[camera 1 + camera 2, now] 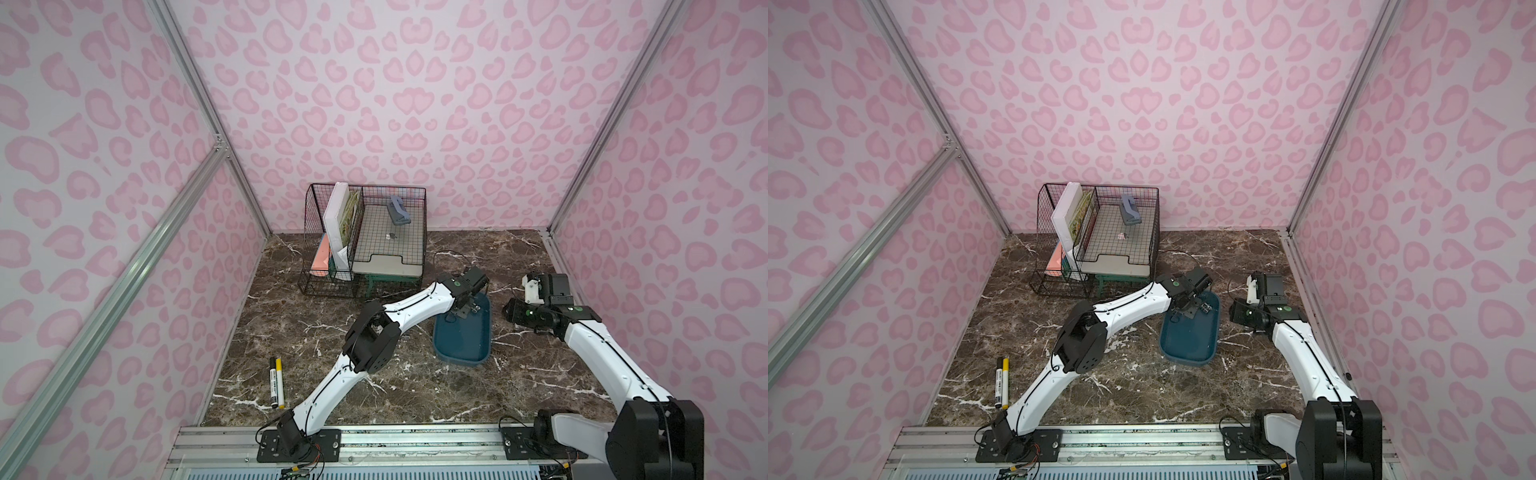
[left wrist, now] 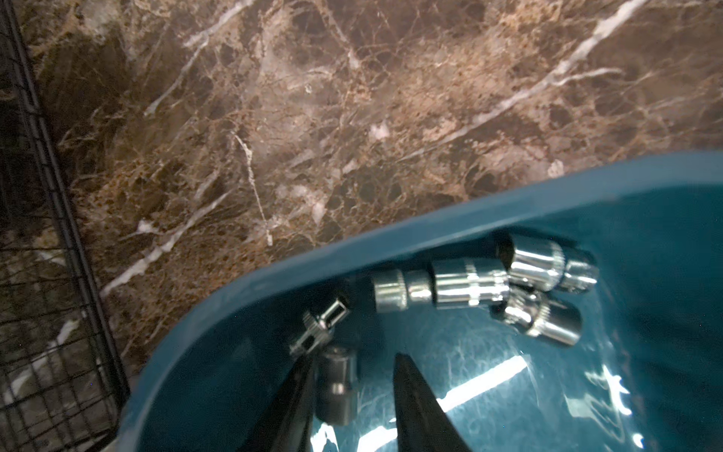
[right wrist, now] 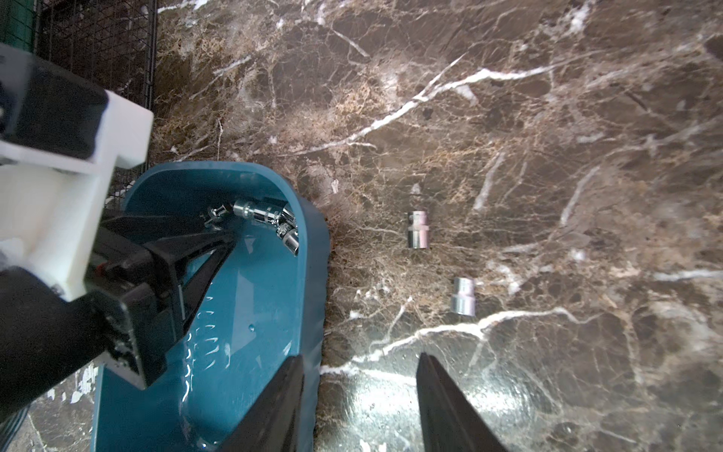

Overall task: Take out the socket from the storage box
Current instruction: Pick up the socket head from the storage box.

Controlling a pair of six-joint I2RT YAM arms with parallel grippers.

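The dark teal storage box (image 1: pixel 461 345) (image 1: pixel 1188 343) lies on the marble table right of centre. My left gripper (image 2: pixel 352 356) reaches down into its far end. Its jaws stand apart around a dull grey socket (image 2: pixel 337 387) that rests against one finger, with a gap to the other. Several chrome sockets (image 2: pixel 471 285) lie bunched against the box's far wall (image 2: pixel 391 235). My right gripper (image 3: pixel 359 356) is open beside the box (image 3: pixel 242 313), one finger over its rim, the other over bare table. Two sockets (image 3: pixel 418 230) (image 3: pixel 463 296) lie on the table outside the box.
A black wire-mesh organiser (image 1: pixel 365 241) with books and a hole punch stands at the back, close behind the box. Two markers (image 1: pixel 275 382) lie at the front left. A thin black cable (image 1: pixel 449 254) loops on the table behind the left wrist.
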